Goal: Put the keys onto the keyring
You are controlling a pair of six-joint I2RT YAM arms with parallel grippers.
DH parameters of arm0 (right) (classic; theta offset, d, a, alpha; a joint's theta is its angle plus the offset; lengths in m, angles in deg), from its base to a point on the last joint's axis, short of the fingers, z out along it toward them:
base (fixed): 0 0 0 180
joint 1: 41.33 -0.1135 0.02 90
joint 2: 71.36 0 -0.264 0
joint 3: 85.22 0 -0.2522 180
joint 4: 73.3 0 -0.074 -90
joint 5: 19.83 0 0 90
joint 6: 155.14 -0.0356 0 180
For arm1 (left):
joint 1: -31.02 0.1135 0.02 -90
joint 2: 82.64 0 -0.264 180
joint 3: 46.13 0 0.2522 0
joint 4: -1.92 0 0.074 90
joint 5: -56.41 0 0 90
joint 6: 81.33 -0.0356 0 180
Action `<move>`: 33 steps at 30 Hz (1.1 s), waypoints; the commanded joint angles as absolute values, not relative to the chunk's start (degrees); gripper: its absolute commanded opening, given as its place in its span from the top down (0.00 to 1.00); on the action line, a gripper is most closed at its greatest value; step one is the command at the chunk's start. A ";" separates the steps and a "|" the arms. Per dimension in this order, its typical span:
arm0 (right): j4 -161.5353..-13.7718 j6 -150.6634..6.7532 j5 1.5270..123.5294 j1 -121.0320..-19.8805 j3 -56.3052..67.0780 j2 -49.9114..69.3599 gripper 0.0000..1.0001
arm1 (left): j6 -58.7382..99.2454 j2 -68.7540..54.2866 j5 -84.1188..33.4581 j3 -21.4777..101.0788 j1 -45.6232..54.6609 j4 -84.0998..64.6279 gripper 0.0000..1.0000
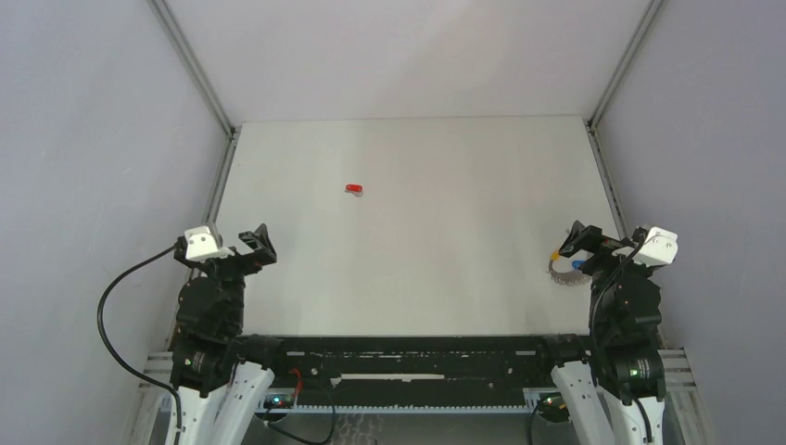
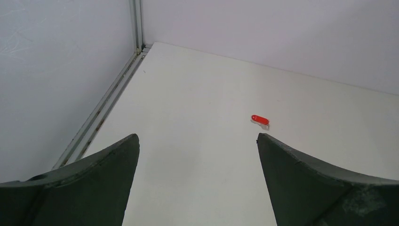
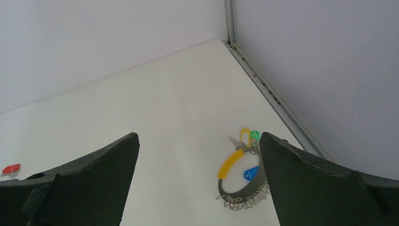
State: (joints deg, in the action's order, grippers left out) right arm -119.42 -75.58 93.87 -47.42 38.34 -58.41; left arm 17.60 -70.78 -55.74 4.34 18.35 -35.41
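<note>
A red key [image 1: 353,189] lies alone on the white table [image 1: 417,278], left of centre; it also shows in the left wrist view [image 2: 260,119] and at the far left of the right wrist view [image 3: 11,168]. The keyring [image 3: 220,187] is a grey loop with a yellow section [image 3: 230,164] and lies near the right wall [image 1: 561,270]. A blue key [image 3: 251,173], a yellow key [image 3: 244,135] and a green key [image 3: 254,135] sit at it. My left gripper [image 1: 259,246] [image 2: 197,136] is open and empty, well short of the red key. My right gripper [image 1: 575,239] [image 3: 198,134] is open and empty above the keyring.
Grey walls enclose the table on the left, back and right, with metal rails along the floor joints [image 2: 101,110] [image 3: 273,96]. A coiled wire piece [image 3: 244,201] hangs from the keyring's near side. The arm bases stand at the near edge.
</note>
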 commanded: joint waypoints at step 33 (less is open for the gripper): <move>-127.70 -98.62 80.12 -25.76 41.48 -35.15 0.00 | 16.85 -75.32 -52.40 3.32 14.53 -33.68 0.00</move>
State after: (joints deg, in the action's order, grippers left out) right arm -129.17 -93.76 87.51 -36.62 37.51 -35.81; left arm 17.56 -74.50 -52.84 4.03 15.42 -35.11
